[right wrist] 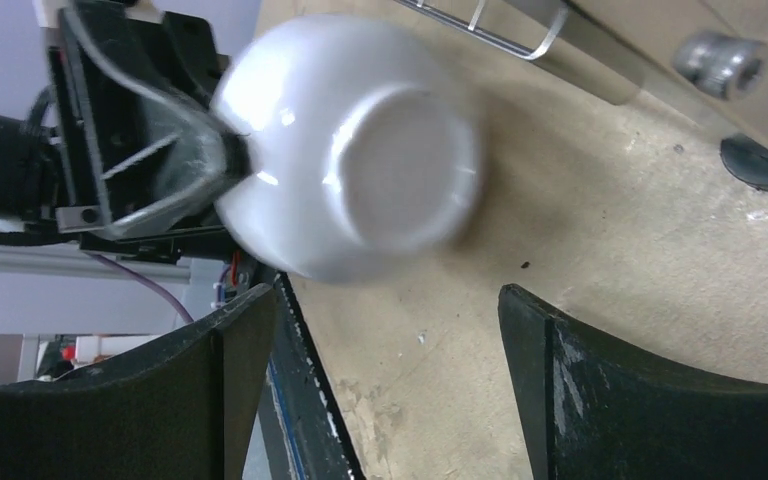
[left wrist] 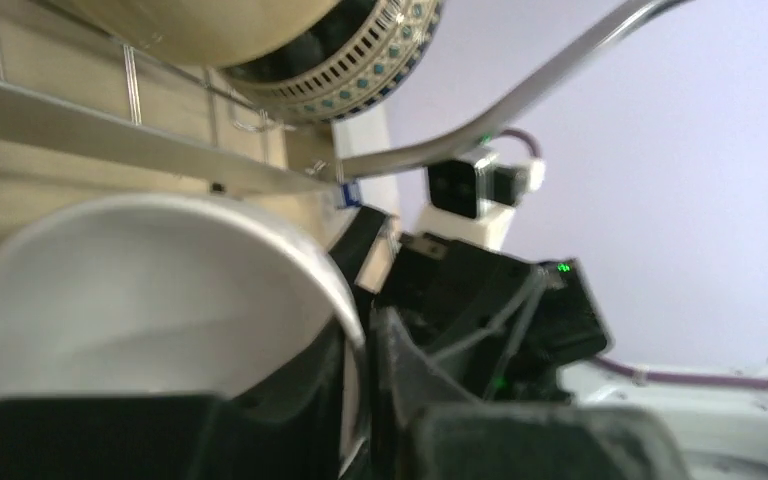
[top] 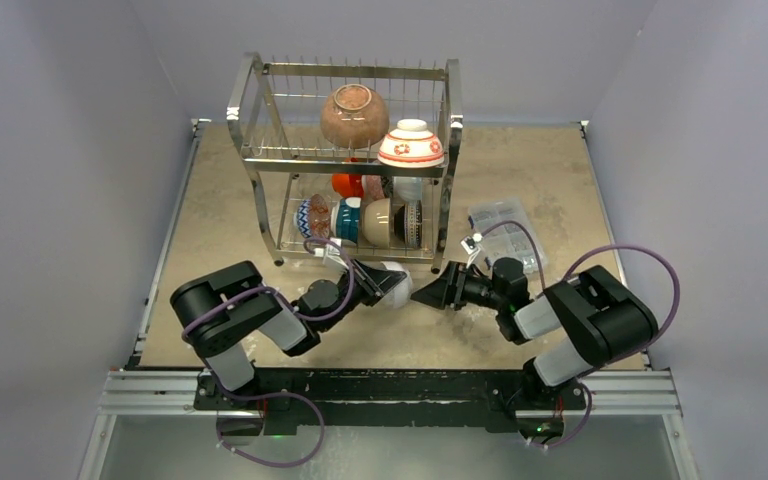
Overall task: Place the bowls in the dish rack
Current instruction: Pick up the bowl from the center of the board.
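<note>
Right wrist view, white bowl (right wrist: 350,150), rim clamped in left hand (right wrist: 228,152)

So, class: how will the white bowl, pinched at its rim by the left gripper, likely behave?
The white bowl looks glossy, so it may slip in the left gripper. It seems rigid ceramic, probably chipping if knocked against the dish rack. Held by one rim edge, it could swing.
</note>
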Tool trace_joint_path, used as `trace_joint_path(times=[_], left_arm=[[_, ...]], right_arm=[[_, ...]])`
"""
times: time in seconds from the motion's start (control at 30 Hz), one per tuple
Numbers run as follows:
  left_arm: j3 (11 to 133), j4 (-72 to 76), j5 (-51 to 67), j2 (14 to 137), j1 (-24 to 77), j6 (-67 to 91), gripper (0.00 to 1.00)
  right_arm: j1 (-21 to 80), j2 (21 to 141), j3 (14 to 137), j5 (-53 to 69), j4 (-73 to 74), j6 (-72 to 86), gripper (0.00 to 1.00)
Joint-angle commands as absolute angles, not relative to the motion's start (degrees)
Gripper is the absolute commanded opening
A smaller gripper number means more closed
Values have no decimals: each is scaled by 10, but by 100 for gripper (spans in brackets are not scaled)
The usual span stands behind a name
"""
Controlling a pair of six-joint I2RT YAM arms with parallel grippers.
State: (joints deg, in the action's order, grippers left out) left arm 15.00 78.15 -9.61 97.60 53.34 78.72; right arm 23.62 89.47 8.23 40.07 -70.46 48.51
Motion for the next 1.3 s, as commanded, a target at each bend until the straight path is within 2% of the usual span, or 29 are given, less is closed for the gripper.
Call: trace_joint_path(times=[0.0,0.13,0.27,0.5,0.7,0.83,1.07,1.27], left_arm=[[157,856,-68,976,539,776,1],[144,864,-53,953,538,758,0],[142,797,-37,886,537,725,0],[194,493,-33,673,538,591,0],[310,196,-37,528,537,448,0],[384,68,-21,485,538,378,0],[548,-95,35,494,538,287,0],[687,-154,67,527,537,253,0]], right_arm=[[239,831,79,406,-658,467,84],[239,711,87,396,-529,432,89],[239,580,121,371,-362,379,98],[239,444,181,369,-203,323,99],[240,406,233,389,-174,305,99],[240,409,276,407,-160,281,99],[239,414,361,417,-122,247,99],[239,425,424,436,-98,233,99]])
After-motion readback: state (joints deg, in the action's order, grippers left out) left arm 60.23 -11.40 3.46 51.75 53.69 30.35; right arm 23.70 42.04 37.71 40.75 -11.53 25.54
